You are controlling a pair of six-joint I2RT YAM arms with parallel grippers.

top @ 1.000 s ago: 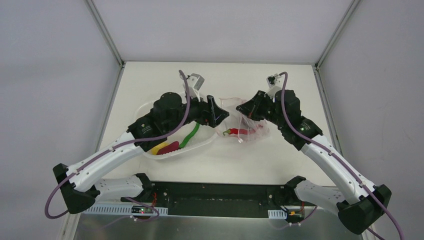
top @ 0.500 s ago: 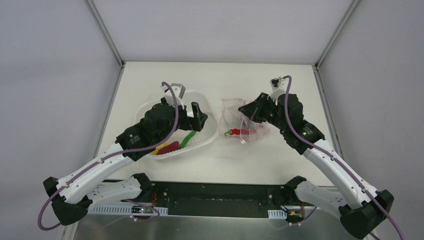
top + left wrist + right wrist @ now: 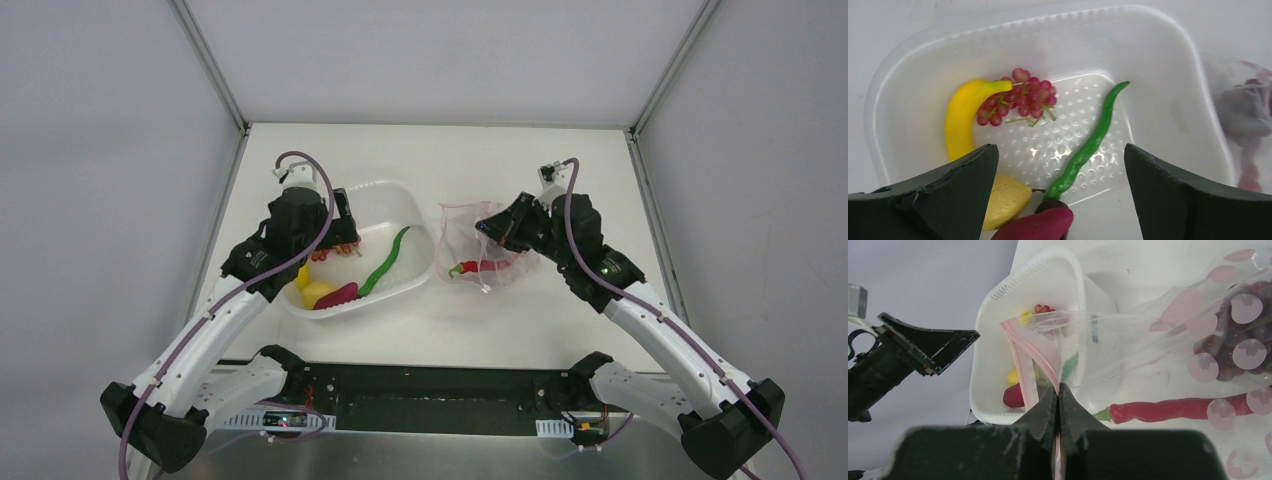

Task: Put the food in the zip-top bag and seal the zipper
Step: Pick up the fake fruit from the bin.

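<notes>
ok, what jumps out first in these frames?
The white tub at centre-left, bright with a banana, grape bunch and green chili, under the open left gripper. To its right, the right gripper is shut on the pink zipper of the zip-top bag, a red chili visible through the film.

White table point(image 3: 450, 160) carries a translucent plastic tub point(image 3: 400, 200) left of centre, with the zip-top bag point(image 3: 458, 235) just beside it on the right.
</notes>
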